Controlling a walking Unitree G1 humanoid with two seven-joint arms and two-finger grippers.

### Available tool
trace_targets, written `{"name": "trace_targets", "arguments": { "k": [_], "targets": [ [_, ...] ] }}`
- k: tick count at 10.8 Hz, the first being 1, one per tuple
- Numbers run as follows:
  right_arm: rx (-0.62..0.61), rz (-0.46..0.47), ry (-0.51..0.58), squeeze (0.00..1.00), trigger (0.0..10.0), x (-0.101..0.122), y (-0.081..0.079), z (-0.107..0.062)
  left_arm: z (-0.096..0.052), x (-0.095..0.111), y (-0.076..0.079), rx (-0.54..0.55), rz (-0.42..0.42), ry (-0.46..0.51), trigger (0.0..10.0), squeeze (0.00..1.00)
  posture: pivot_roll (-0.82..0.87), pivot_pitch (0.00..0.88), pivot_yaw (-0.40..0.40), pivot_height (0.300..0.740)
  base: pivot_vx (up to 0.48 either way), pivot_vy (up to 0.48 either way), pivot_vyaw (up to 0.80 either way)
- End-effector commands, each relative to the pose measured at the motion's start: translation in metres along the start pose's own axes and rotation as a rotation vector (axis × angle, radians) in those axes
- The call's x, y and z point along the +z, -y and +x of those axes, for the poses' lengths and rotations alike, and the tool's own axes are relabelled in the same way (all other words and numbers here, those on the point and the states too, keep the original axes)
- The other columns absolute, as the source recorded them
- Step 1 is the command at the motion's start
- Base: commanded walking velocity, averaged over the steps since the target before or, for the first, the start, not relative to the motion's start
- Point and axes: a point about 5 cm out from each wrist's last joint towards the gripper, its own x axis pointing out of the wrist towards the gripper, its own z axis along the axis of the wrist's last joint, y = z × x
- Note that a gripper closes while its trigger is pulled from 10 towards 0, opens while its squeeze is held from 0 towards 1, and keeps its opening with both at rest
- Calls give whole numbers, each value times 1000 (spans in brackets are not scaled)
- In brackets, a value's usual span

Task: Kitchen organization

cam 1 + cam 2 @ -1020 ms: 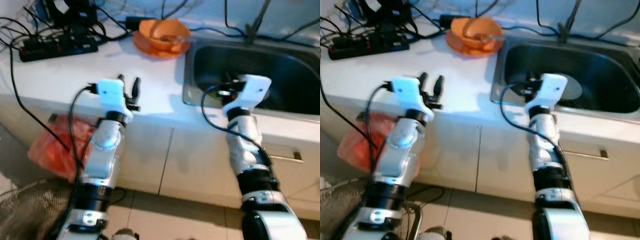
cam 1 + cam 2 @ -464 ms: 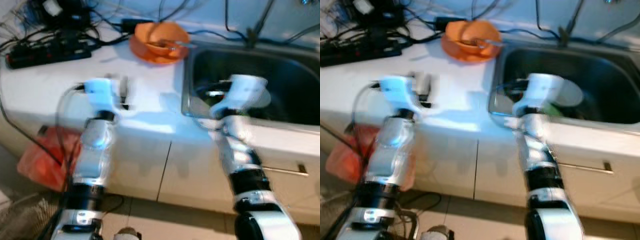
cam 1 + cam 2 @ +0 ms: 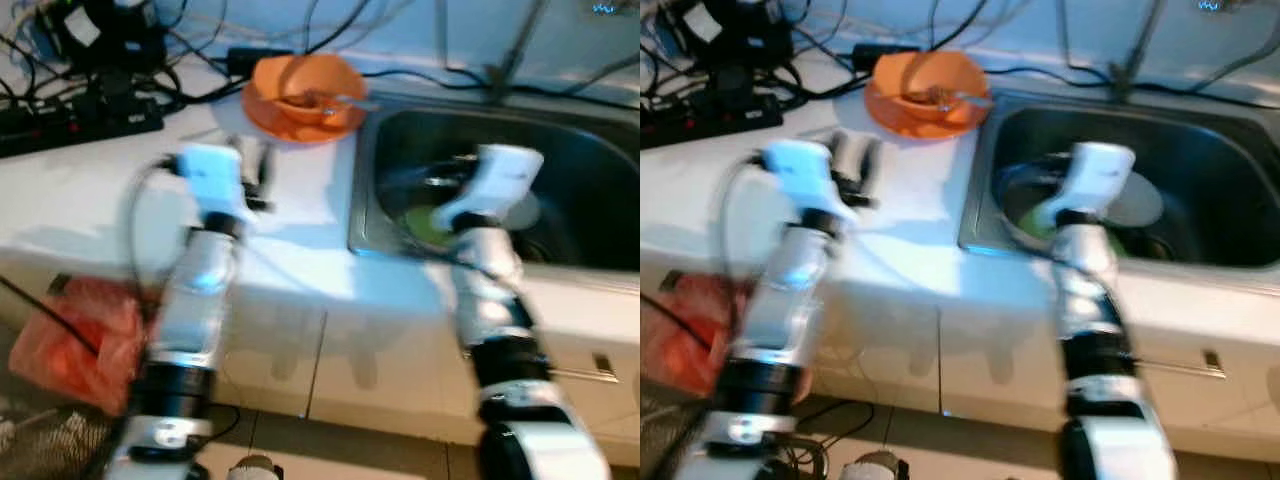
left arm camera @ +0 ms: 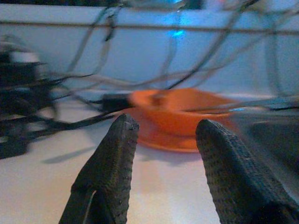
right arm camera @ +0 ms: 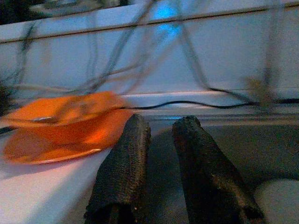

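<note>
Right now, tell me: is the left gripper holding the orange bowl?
No, the left gripper has its jaws open and empty, short of the orange bowl.

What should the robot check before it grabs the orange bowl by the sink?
1. Left gripper open wide enough: ok, fingers apart, nothing held.
2. Round orange bowl on its orange plate ahead of the left gripper: ok, in line but not reached.
3. Bowl contents: cannot tell, something inside, blurred.
4. Black cables beside the bowl: not ok, could snag.
5. Right gripper out of the way: ok, over the steel sink, holding nothing.
6. Sharp camera view: not ok, blurred.
</note>
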Motion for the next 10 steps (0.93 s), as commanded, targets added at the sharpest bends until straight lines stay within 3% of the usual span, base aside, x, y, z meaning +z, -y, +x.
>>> {"name": "trace_targets", "arguments": {
  "k": [1, 7, 10],
  "targets": [
    [-30, -14, 22, 0, 10000, 7, 11, 2, 5, 10, 10, -37, -15, 32, 10000, 0, 216, 98, -31, 740, 364, 0, 0],
    [-31, -12, 6, 0, 10000, 3, 11, -1, 7, 10, 15, -70, -22, 20, 10000, 0, 212, 89, -21, 740, 362, 0, 0],
    [-32, -10, 1, 0, 10000, 2, 10, -2, 4, 8, 17, -75, -33, 16, 10000, 0, 213, 106, -25, 740, 85, 0, 0]
  ]
}}
